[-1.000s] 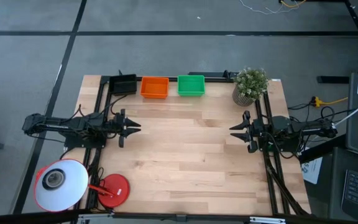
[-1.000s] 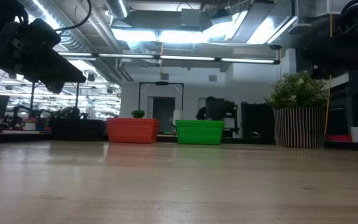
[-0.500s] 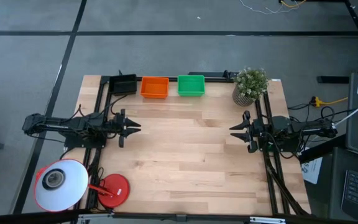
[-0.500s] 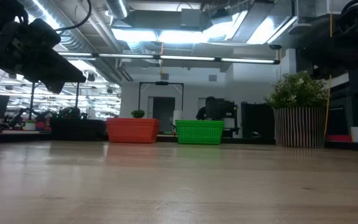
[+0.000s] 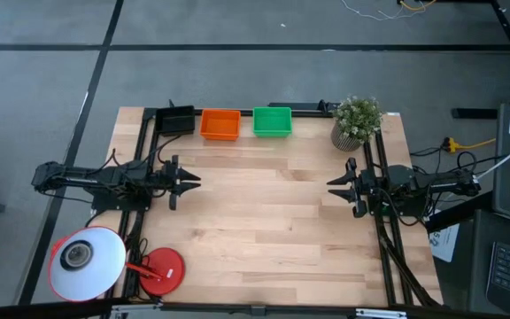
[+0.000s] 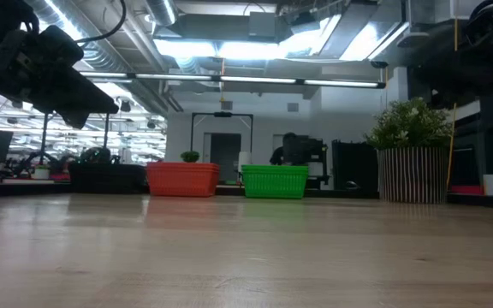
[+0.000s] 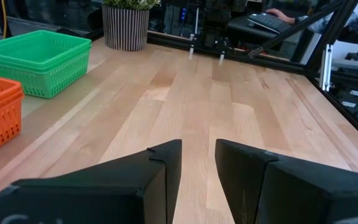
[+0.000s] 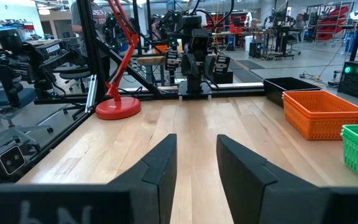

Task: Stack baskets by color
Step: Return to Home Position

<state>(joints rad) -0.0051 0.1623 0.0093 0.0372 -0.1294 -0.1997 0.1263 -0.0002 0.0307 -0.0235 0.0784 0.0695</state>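
Note:
Along the table's far edge stand a black basket [image 5: 175, 120], an orange basket stack [image 5: 220, 124] and a green basket stack [image 5: 272, 121], each resting flat on its base. The orange one [image 8: 323, 112] and the green one [image 7: 41, 61] show layered rims. My left gripper [image 5: 193, 180] hovers at the table's left side, open and holding nothing. My right gripper [image 5: 333, 185] hovers at the right side, open and holding nothing. They point at each other across the table's middle, far from the baskets.
A potted plant [image 5: 356, 121] stands at the far right corner. A red-based lamp with a white shade [image 5: 87, 261] sits at the near left corner. Black frame rails [image 5: 144, 142] run along the left, right and far edges. Bare wood [image 5: 264, 213] lies between the grippers.

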